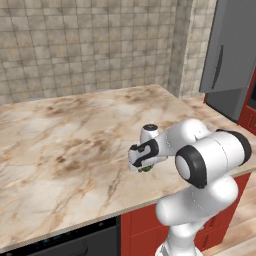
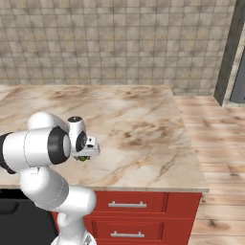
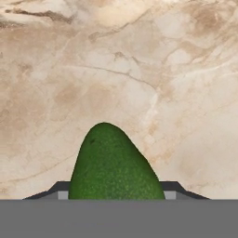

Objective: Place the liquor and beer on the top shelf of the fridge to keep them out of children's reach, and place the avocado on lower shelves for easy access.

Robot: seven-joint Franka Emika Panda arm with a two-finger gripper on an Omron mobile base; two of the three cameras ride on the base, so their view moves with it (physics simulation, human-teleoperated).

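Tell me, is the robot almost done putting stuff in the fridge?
Yes, almost. The bottles look put away already. Right now the gripper is down at the marble counter with its fingers on either side of the avocado, which is not lifted. The avocado has to go on a lower shelf of the fridge. It is the last item.

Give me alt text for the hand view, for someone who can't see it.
A dark-green bumpy avocado sits between the hand's two dark finger tips, its narrow end pointing away from the camera. Beneath it lies a beige marble countertop with brown veins.
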